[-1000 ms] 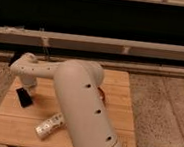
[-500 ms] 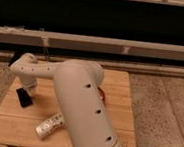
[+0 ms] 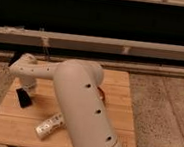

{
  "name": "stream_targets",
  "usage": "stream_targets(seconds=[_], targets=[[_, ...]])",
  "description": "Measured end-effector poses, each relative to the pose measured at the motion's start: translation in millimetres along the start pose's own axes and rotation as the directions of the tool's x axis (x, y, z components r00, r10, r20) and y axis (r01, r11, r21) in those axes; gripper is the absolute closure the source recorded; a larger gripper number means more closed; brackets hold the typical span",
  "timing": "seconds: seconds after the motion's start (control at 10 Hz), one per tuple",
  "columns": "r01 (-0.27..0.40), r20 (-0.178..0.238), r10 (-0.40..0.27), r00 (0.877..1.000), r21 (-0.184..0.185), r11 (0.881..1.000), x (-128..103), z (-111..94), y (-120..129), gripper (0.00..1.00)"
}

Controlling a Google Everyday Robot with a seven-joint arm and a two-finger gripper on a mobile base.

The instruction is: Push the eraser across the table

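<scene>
The eraser (image 3: 23, 98) is a small black block standing on the left part of the light-wood table (image 3: 118, 116). My gripper (image 3: 29, 88) hangs down from the white arm's wrist, right beside the eraser's upper right side; I cannot tell if they touch. The big white arm (image 3: 81, 107) reaches in from the bottom and covers the middle of the table.
A whitish-silver bumpy oblong object (image 3: 49, 125) lies near the table's front edge, right of and below the eraser. A small reddish thing (image 3: 101, 93) peeks out behind the arm. Speckled floor surrounds the table; a dark wall with rails runs behind it.
</scene>
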State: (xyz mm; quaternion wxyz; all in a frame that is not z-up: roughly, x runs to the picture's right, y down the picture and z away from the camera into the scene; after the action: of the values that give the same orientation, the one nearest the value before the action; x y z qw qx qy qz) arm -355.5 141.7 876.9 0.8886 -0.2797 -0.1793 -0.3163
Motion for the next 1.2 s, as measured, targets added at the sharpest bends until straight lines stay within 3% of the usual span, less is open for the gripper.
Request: stream_targets(seconds=[1.2], targets=[[0.029,-0.015,-0.029,0.999,-0.007,1.0,-5.4,1.0,7.0,1.0]])
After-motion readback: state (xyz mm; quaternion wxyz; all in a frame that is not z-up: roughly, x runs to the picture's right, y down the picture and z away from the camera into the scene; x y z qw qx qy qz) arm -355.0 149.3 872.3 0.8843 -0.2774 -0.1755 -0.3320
